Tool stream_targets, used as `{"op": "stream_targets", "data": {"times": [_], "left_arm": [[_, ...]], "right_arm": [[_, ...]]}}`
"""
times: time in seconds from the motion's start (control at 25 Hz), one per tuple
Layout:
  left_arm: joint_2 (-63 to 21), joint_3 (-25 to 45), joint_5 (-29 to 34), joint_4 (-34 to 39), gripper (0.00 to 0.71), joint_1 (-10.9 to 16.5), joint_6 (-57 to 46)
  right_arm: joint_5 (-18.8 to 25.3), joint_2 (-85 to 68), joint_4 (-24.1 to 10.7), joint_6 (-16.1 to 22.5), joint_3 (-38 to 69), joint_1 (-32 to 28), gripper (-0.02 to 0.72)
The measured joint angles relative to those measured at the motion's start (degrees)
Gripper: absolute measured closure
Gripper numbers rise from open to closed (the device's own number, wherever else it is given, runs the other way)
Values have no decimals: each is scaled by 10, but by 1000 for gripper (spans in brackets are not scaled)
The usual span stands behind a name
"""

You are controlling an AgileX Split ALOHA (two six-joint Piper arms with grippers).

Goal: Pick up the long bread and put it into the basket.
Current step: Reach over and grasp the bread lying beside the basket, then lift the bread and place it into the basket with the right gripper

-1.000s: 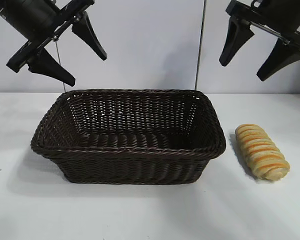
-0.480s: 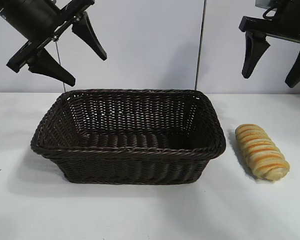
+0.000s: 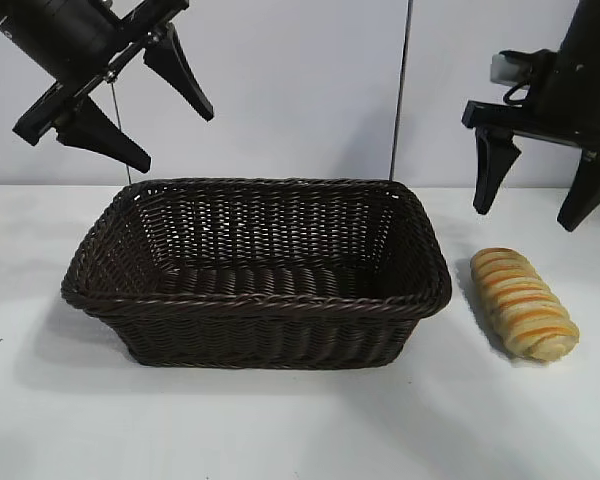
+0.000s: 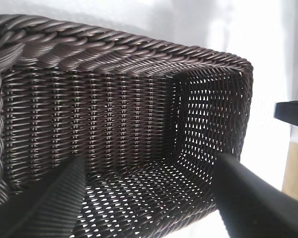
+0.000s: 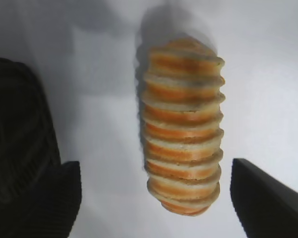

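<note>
The left gripper (image 3: 130, 95) hangs high above the basket's (image 3: 255, 300) left end, its 2 fingers spread wide and holding nothing. The basket sits mid-table. Just beside its right end lies the long bread (image 3: 523, 303) on the table (image 3: 280, 420). Above it, the right gripper (image 3: 538, 195) points down, fingers wide apart.

Exterior faces arms level; left wrist close over basket (image 4: 139, 54); right wrist above bread (image 5: 183, 124).

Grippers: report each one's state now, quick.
Left gripper: jaws open, empty, above the basket.
Right gripper: jaws open, empty, over the long bread.
</note>
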Motion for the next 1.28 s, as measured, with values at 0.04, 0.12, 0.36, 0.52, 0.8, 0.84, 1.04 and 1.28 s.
{"op": "stream_targets", "data": {"times": [0.04, 0.12, 0.36, 0.52, 0.8, 0.84, 1.04, 1.28], "left_arm": [[0, 0, 0, 0, 187, 0, 0], [0, 0, 0, 0, 187, 0, 0], [0, 0, 0, 0, 187, 0, 0], [0, 0, 0, 0, 187, 0, 0], [0, 0, 0, 0, 187, 0, 0], [0, 0, 0, 0, 187, 0, 0], [0, 0, 1, 0, 187, 0, 0], [0, 0, 2, 0, 187, 0, 0]], "right_arm": [[-2, 9, -2, 0, 0, 0, 113], [-6, 24, -12, 5, 0, 0, 113], [-13, 39, -27, 13, 0, 0, 124], [-14, 39, -27, 13, 0, 0, 282], [-9, 39, -27, 14, -4, 0, 536], [-5, 39, -28, 14, -8, 0, 536], [12, 33, -19, 14, -48, 0, 536], [20, -20, 7, 13, -88, 0, 537]]}}
